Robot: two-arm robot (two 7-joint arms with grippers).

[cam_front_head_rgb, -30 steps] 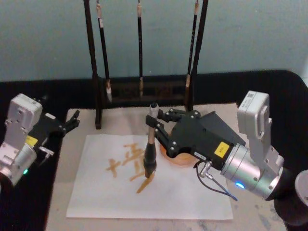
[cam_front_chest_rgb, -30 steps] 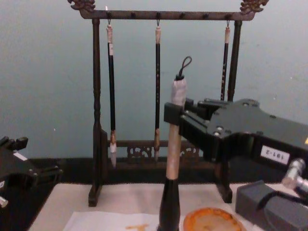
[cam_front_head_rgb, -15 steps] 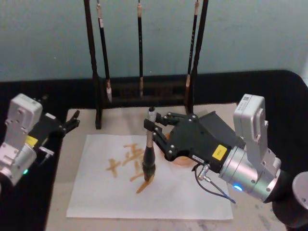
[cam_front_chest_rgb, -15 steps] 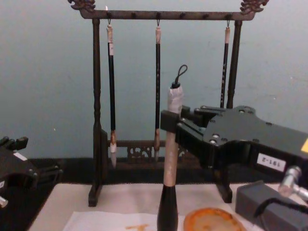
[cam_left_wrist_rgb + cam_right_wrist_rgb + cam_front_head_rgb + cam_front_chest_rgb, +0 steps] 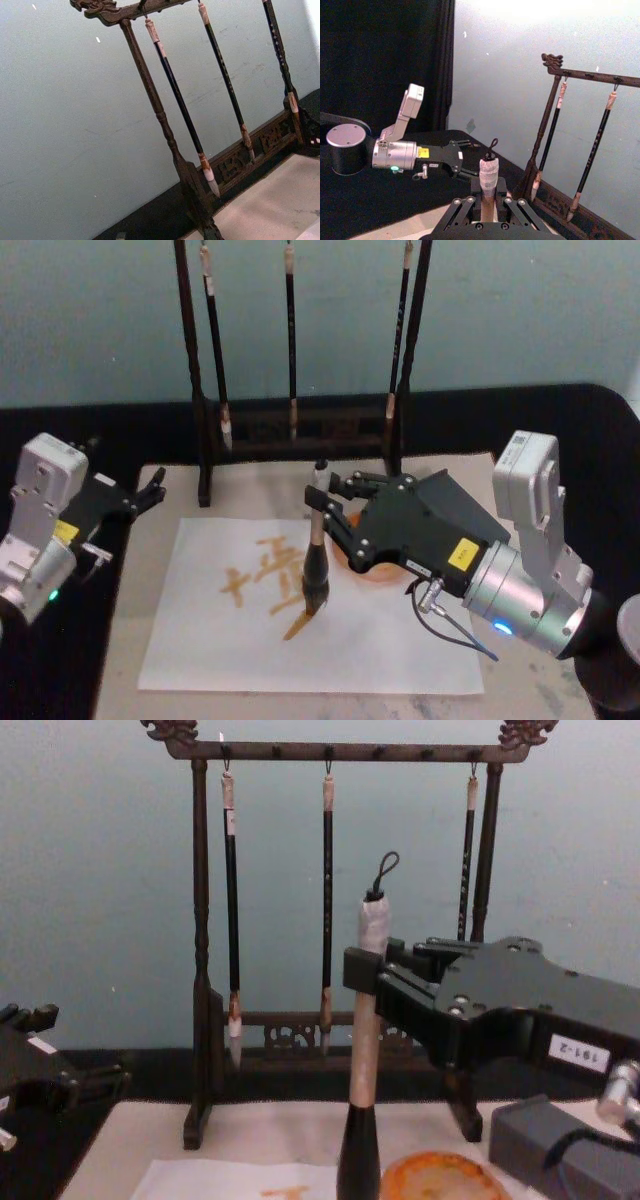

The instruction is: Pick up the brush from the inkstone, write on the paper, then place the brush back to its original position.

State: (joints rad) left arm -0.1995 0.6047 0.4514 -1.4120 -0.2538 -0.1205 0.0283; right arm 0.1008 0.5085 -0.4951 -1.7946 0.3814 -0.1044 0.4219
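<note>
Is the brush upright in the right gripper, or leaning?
Nearly upright: in the chest view the brush stands almost vertical, the right gripper shut on its pale handle, bristles down.

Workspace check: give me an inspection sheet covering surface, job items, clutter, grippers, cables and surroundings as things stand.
Surface: beige felt mat on a black table.
Job's things: brush upright, tip at the orange strokes on the paper; inkstone beside it, partly under the right gripper.
Clutter: grey block right of the inkstone; rack with three hanging slim brushes behind.
Grippers: right gripper shut on the brush handle; left gripper idle at the mat's left edge.
Cables: dark cable loops below the right wrist, above the paper.
Surroundings: pale teal wall.
</note>
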